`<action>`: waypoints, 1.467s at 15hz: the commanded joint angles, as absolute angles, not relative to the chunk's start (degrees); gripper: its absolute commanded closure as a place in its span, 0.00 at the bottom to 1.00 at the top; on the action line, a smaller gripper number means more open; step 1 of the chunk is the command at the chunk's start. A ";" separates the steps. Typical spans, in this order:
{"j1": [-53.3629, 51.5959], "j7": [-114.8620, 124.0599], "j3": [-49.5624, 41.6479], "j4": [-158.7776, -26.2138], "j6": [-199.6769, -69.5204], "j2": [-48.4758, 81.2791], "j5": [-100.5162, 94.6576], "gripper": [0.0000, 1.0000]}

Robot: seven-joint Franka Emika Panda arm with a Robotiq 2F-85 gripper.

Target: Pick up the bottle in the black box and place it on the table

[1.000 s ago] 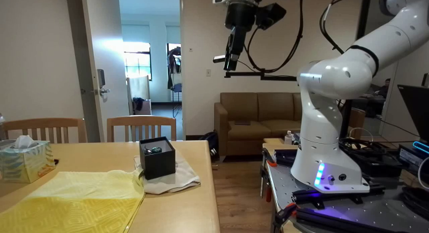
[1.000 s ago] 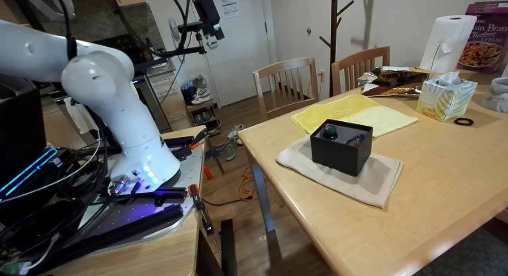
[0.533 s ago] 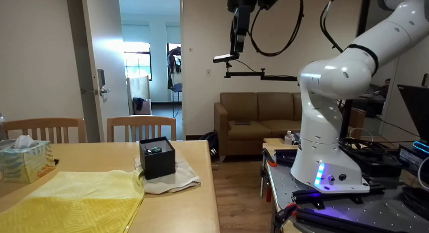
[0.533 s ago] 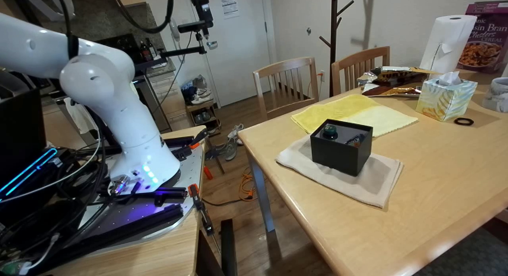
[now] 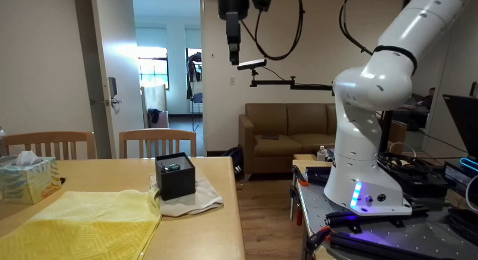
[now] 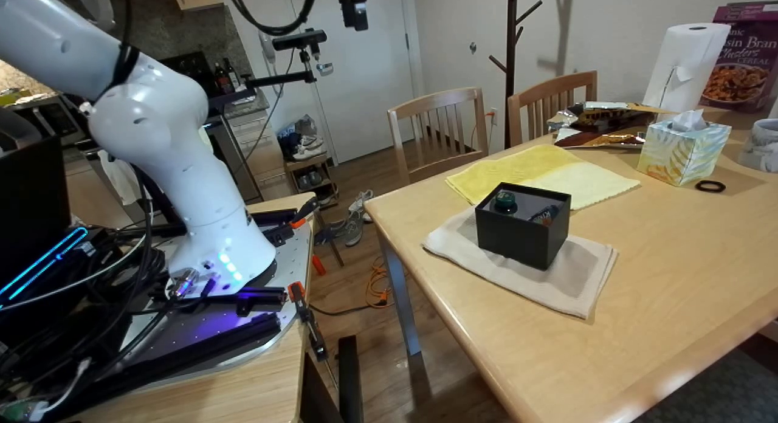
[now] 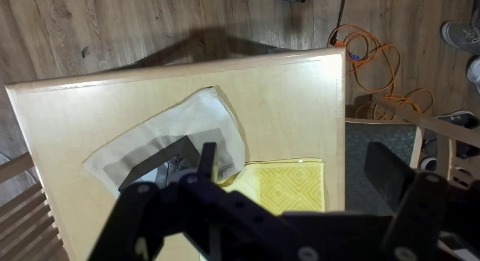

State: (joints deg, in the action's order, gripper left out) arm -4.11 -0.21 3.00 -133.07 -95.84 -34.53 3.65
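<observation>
The black box (image 5: 177, 183) stands open at the top on a folded pale cloth on the light wooden table (image 6: 668, 277). The bottle (image 6: 505, 202) is inside the box, with its dark green cap showing in both exterior views; its lower part is hidden by the box walls. In the wrist view the box (image 7: 162, 156) is at lower left, partly covered by a finger, and the bottle is not clear. My gripper (image 5: 234, 58) hangs high above the table, pointing down, off to the robot's side of the box. In the wrist view the gripper (image 7: 296, 165) is open and empty.
Another small item with lettering (image 6: 544, 215) lies in the box beside the bottle. The pale cloth (image 6: 577, 283) is under the box. A yellow cloth (image 5: 82, 222), a tissue box (image 6: 684, 146) and a black ring (image 6: 710, 186) are on the table. A camera bar (image 5: 291, 82) extends near the gripper.
My gripper has moved a little sideways toward the box and risen slightly, and has turned from a slant to pointing straight down. The box and its contents have not moved.
</observation>
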 commanded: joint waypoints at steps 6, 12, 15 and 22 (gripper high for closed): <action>-1.78 -0.68 1.77 -121.72 -99.65 -9.16 -0.11 0.00; -1.82 -0.83 0.37 -123.53 -103.65 -3.85 1.08 0.00; -1.78 -1.44 0.18 -123.56 -103.93 -1.18 1.11 0.00; -2.64 -1.92 1.21 -123.75 -123.28 -0.01 4.13 0.00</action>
